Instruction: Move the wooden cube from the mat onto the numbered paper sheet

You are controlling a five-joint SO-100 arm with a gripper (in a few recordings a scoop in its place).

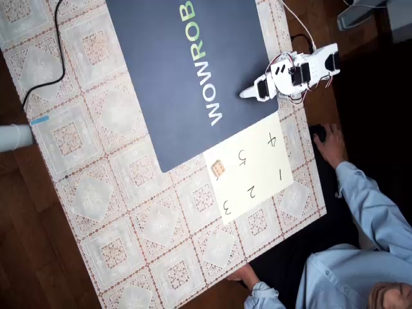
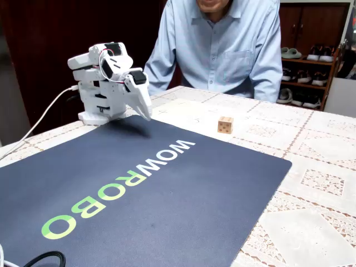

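Note:
The wooden cube (image 1: 217, 168) (image 2: 225, 124) is a small tan block with dark dots. It rests on the near-left corner of the numbered paper sheet (image 1: 254, 164) (image 2: 183, 113) in the overhead view, just off the edge of the dark navy mat (image 1: 187, 71) (image 2: 139, 189). My white arm is folded back at the mat's right edge in the overhead view. Its gripper (image 1: 246, 94) (image 2: 147, 113) hangs over the mat's corner, shut, with nothing in it. It is well apart from the cube.
A person in a light blue shirt (image 2: 222, 44) sits behind the table, one hand (image 1: 329, 143) beside the paper. A black cable (image 1: 51, 51) crosses the lace tablecloth (image 1: 116, 212), and a white cable (image 2: 39, 125) runs from the arm's base.

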